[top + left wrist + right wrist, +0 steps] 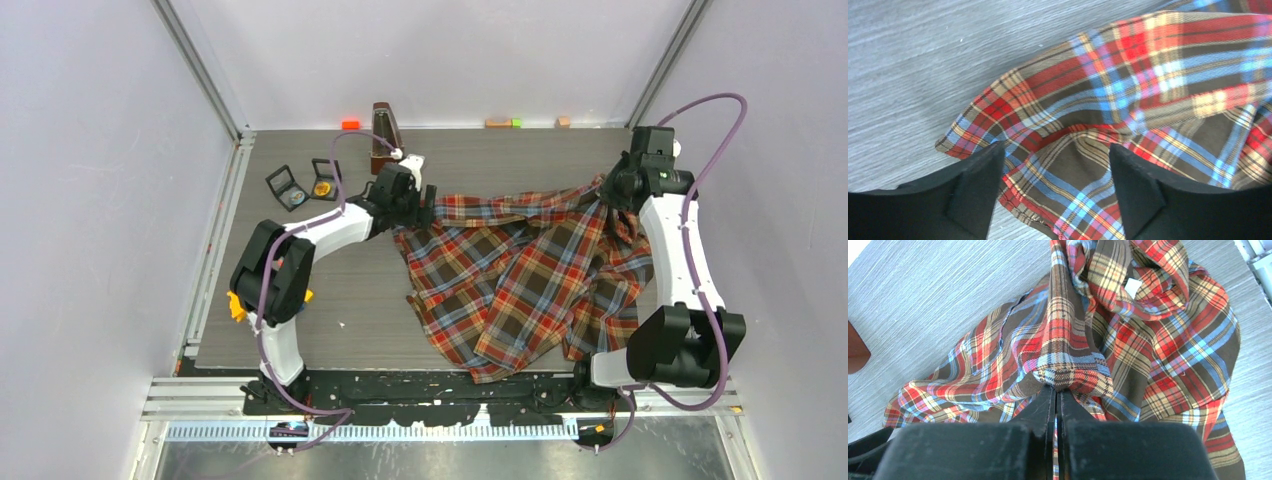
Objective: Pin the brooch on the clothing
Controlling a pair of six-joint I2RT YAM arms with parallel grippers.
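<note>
White arms (330,228), black joints (275,275), purple cables (715,100); left hand (1055,147) and right hand (1058,390) black.

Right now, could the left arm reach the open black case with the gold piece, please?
Probably yes: the left gripper is open and empty at the plaid shirt's edge, and the case lies close behind its forearm with nothing in between.

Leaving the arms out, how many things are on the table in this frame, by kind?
plaid shirt: 1
small open black cases: 2
brown wooden object: 1
small coloured blocks along the back edge: 4
yellow toy by the left arm: 1
Total: at least 9
</note>
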